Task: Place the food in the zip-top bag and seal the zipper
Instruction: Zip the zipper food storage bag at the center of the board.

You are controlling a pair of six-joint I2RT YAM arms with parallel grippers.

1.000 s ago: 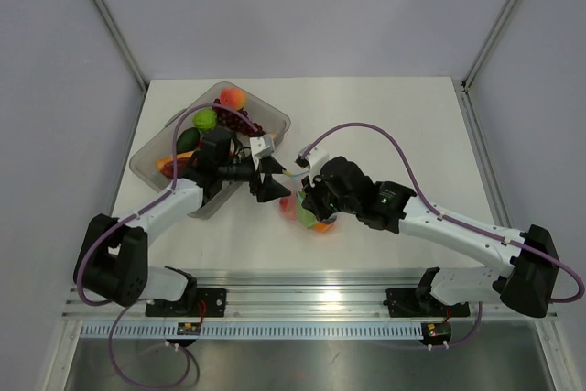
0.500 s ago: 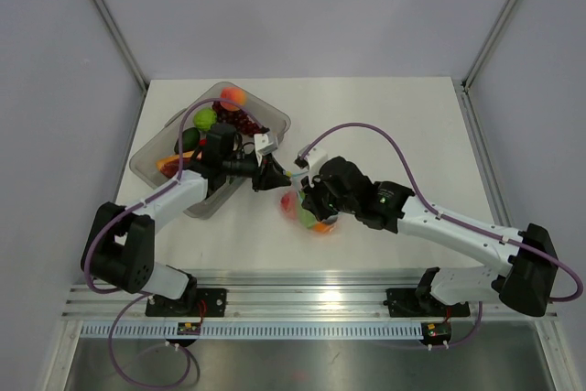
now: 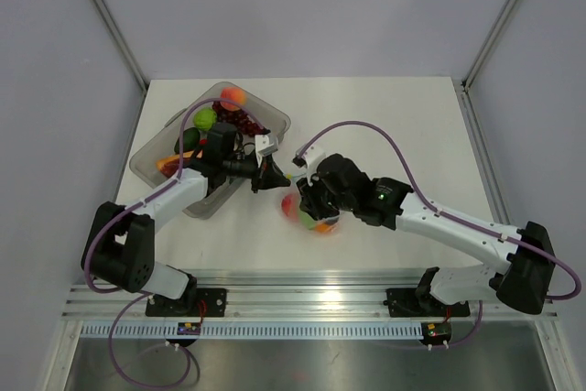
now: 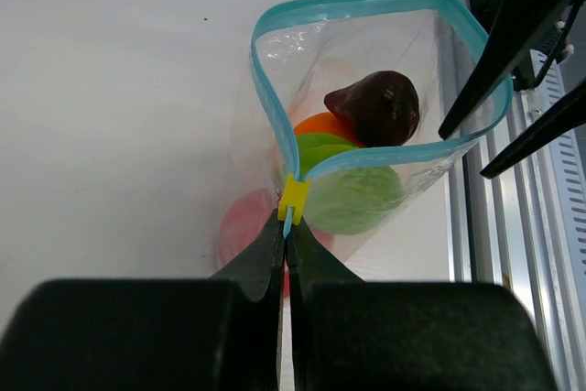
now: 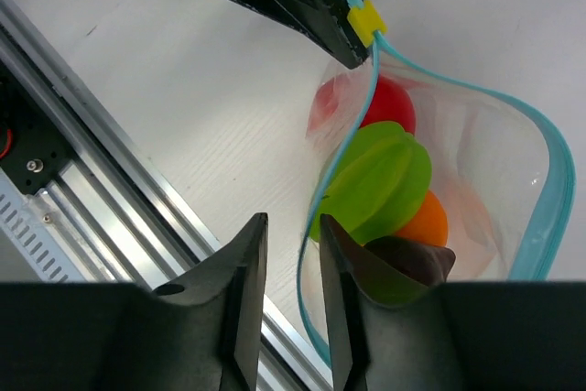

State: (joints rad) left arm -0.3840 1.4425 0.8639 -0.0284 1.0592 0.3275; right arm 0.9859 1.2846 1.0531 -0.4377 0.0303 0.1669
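Note:
The zip-top bag [image 3: 309,211] lies in front of the tub with its mouth gaping. Inside it are food pieces: a dark purple one [image 4: 375,107], an orange one [image 4: 320,125], a green one [image 4: 352,194] and a red one [image 4: 243,226]. My left gripper [image 4: 287,219] is shut on the end of the light-blue zipper [image 4: 348,5], just below its yellow slider [image 4: 294,196]. My right gripper [image 5: 291,222] is open by a narrow gap. The zipper strip [image 5: 549,162] runs between its fingers, loose at the bag's opposite side.
A clear rigid tub [image 3: 275,122] stands at the left with more toy food in it: a peach piece [image 3: 233,96], a green one [image 3: 205,119] and dark grapes [image 3: 242,122]. The aluminium rail [image 5: 110,190] runs along the table's near edge, close to the bag.
My left gripper reached the bag's corner and shut on the zipper end. My right gripper went from shut on the bag's edge to slightly open. The bag barely shifted.

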